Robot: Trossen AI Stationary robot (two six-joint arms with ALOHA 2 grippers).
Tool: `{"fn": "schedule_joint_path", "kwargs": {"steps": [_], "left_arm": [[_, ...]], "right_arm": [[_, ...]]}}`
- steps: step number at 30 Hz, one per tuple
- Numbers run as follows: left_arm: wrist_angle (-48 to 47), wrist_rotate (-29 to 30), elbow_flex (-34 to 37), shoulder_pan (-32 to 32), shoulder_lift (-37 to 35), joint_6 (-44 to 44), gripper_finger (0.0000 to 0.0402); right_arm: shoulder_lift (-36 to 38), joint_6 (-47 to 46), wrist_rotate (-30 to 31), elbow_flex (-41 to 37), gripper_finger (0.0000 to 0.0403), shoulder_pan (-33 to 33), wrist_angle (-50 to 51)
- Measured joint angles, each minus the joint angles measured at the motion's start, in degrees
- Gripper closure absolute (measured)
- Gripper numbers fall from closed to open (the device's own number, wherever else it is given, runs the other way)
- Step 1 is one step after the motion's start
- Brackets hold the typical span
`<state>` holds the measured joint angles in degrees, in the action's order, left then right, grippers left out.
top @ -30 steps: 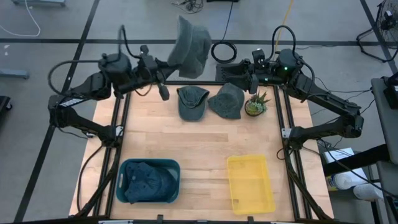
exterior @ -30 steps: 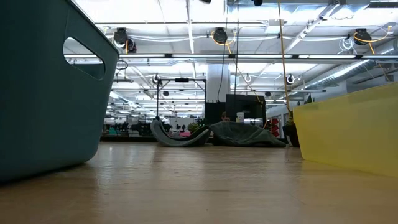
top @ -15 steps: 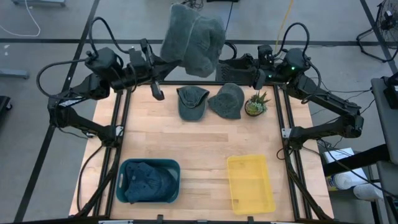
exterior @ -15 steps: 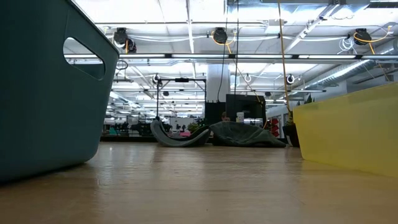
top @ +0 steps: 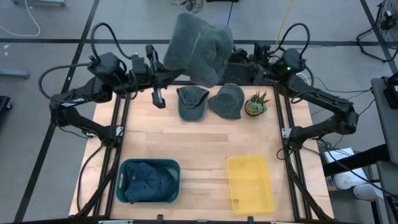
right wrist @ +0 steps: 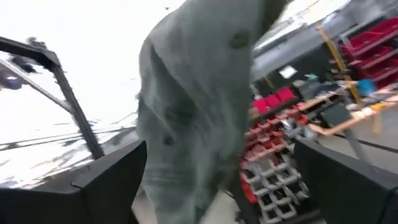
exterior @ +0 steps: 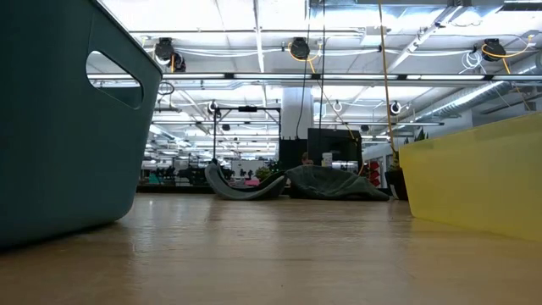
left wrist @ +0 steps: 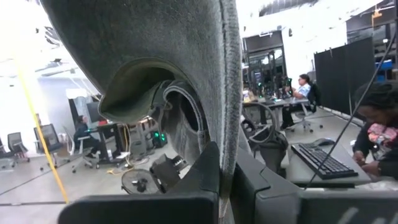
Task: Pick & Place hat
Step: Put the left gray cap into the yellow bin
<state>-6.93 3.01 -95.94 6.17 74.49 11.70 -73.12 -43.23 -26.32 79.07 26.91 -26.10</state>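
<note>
Grey-green fabric of the lifted hat (top: 198, 48) hangs high over the far table edge and hides the right gripper's fingertips from above. The left gripper (left wrist: 225, 177) pinches the hat's brim. The right gripper (right wrist: 217, 180) has its fingers spread wide, with the hat between them; contact is unclear. Two more hats (top: 192, 101) lie on the wooden table (top: 205, 140), near a potted plant (top: 255, 104).

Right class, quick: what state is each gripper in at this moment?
Left gripper: closed on the raised grey hat.
Right gripper: open, the hat hanging between its fingers.
</note>
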Motion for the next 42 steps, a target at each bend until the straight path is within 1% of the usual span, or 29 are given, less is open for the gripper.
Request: {"fn": "schedule_joint_path", "kwargs": {"steps": [3,6,9,14,23,28,33,35,37,42], "left_arm": [[-0.5,0.0,0.0,0.0,0.2,-0.4,0.0393],[-0.4,0.2,0.0,0.0,0.2,-0.4,0.0393],[-0.5,1.3,0.0,0.0,0.1,-0.3,0.0393],[-0.6,1.4,0.0,0.0,0.2,-0.3,0.0393],[-1.8,1.4,0.0,-0.2,0.2,-0.9,0.0393],[-3.1,1.6,0.0,-0.3,0.1,-0.9,0.0393],[-3.3,2.9,0.0,-0.3,0.1,-1.1,0.0393],[-3.3,3.0,0.0,-0.3,0.1,-1.1,0.0393],[-3.3,3.0,0.0,-0.3,0.1,-1.1,0.0393],[-3.2,3.0,0.0,-0.3,0.1,-1.4,0.0393]], "right_arm": [[-1.1,-2.7,-1.8,0.0,0.0009,-0.2,-3.5],[-1.7,-4.1,-2.5,0.0,0.0009,-0.9,-4.1],[-1.8,-3.8,-2.5,0.0,0.0009,-1.8,-4.1],[-1.7,-1.5,-2.5,0.0,0.0009,-3.4,-4.5],[-1.7,-1.5,-2.5,0.0,0.0009,-4.6,-6.3],[-1.7,-2.5,-4.1,0.0,0.0010,-4.6,-7.8],[-1.5,-2.8,-5.4,0.0,0.0011,-5.3,-9.2],[-1.3,-2.8,-5.5,0.0,0.0019,-5.3,-9.3],[-1.2,-3.5,-5.5,0.0,0.0035,-5.3,-9.3],[-1.1,-4.1,-5.5,0.0,0.0097,-5.3,-9.3]]}}
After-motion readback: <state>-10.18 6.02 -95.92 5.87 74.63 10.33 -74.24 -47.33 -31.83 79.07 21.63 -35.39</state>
